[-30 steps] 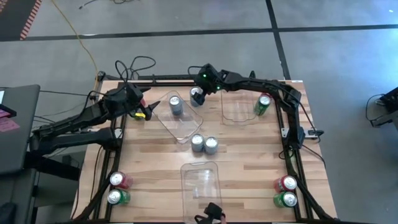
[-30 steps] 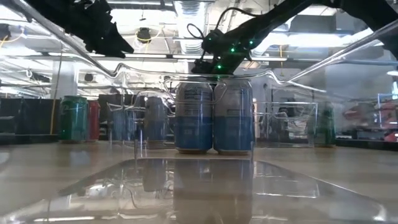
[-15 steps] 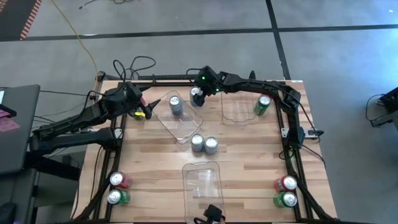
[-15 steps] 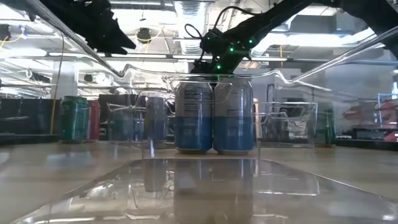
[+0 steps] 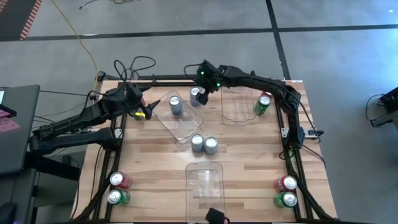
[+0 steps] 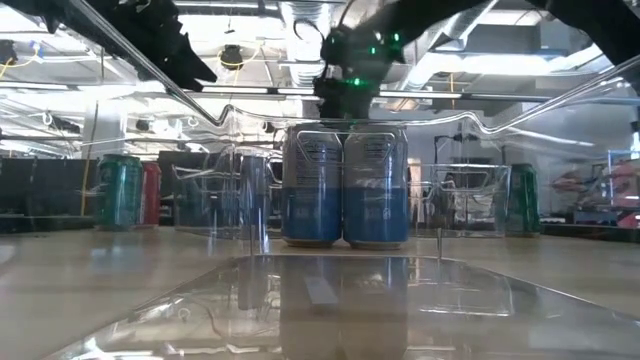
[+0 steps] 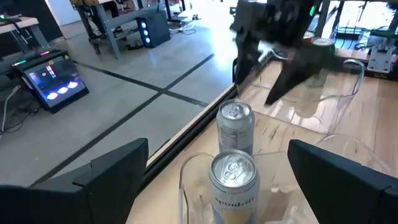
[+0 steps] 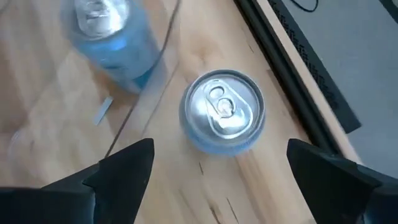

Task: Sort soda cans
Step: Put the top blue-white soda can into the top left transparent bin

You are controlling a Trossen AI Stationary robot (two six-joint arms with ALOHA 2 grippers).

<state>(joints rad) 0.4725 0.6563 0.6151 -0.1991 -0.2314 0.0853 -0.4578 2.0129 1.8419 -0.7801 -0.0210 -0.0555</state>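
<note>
Silver-blue, red and green soda cans stand upright on the wooden table. One silver-blue can point(image 5: 196, 95) point(image 8: 224, 112) stands on its base near the far edge, just outside the tilted clear bin point(image 5: 163, 121). My right gripper point(image 5: 201, 83) point(image 8: 221, 146) hovers above this can, open, a finger on either side and clear of it. Another silver-blue can point(image 5: 176, 104) point(image 7: 233, 177) stands inside that bin. My left gripper point(image 5: 148, 109) point(image 7: 217, 149) waits open at the bin's left end, level with this can and apart from it.
Two silver-blue cans point(image 5: 204, 144) point(image 6: 345, 185) stand mid-table. A green can point(image 5: 263, 102) stands just right of the far right bin point(image 5: 236, 115). Red and green pairs stand at the near left point(image 5: 116, 188) and near right point(image 5: 286, 191) corners. A third bin point(image 5: 202, 183) lies at the near edge.
My right gripper has risen straight up above the silver-blue can by the far edge and drifted slightly toward that edge. The can has stayed standing where it was. My left arm has kept still.
</note>
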